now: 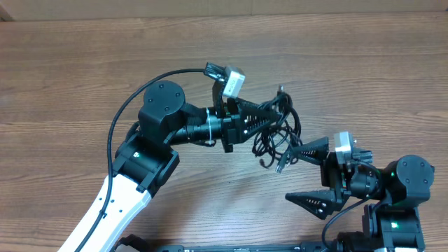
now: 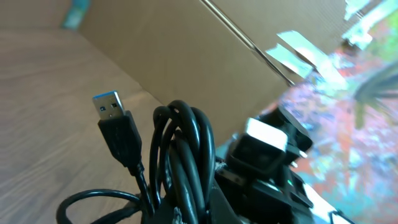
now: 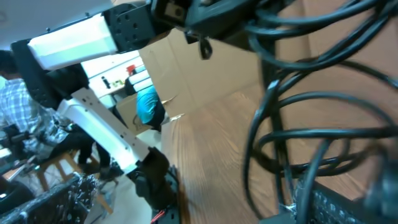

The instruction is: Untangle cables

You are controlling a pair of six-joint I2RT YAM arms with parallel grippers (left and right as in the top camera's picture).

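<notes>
A small tangle of thin black cables [image 1: 280, 133] sits a little right of the middle of a wooden counter [image 1: 70, 70]. We see several loops crossing over one another, with loose strands hanging toward the near side. In the left wrist view one end is a USB plug [image 2: 115, 124] with a blue insert, standing up beside a tight bunch of loops.

The left tool [image 1: 269, 112] reaches in from the left and is clamped closed on the far-left part of the bunch, which it appears to lift off the counter. The right tool [image 1: 308, 175] waits just to the near right with its two fingers spread wide and holding nothing. Its farther finger lies close to a dangling plug end. We cannot tell whether they touch.

We judge the cables to be light, limp and springy. They should bend freely and slide through one another, but loops may snag on the plugs and pull tighter if tugged hard. The smooth jackets look somewhat slippery, so a firm pinch matters. The best hold seems to be a single strand just behind a plug, or the plug body itself, which is rigid. A whole loop seems a poorer choice.

A brown cardboard wall [image 2: 186, 56] stands at the far edge.
</notes>
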